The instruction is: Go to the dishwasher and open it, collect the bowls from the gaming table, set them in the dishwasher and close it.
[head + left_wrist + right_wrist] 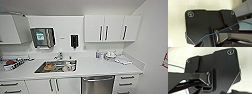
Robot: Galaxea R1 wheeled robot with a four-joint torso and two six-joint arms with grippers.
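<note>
Looking for fingers first: neither wrist view lets me tell whether either gripper's fingers are wide, narrow or holding anything. Both views show the robot's own dark plate and jointed bar against a pale surface; a thin blue wire [226,28] crosses the plate in the left wrist view.

Head view, facing a kitchenette. White worktop [100,67] runs wall to wall, ending at the right-hand wall. Dishwasher [98,85] sits under the worktop's front edge, right of centre, steel front, bar handle across its top, door shut. White drawers [127,83] just beside it on the right; white cabinet doors [53,85] with dark handles on its left.

Sink [57,66] is set into the worktop left of centre, with dishes inside, too blurred to sort. Tap [60,55] stands at the sink's back edge. Near the worktop's left end, a dark-patterned cloth or mat with something red on it. Toward the back right corner, a cluster of small items [110,55], not clear enough to name, and a pale cloth or paper [122,60] beside them.

On the wall above: steel paper-towel dispenser [43,37] over the sink's left side, a small dark dispenser [74,41] to its right, white wall cupboards [112,28] above the right half of the worktop. Another white cupboard [11,30] hangs at the far left.
</note>
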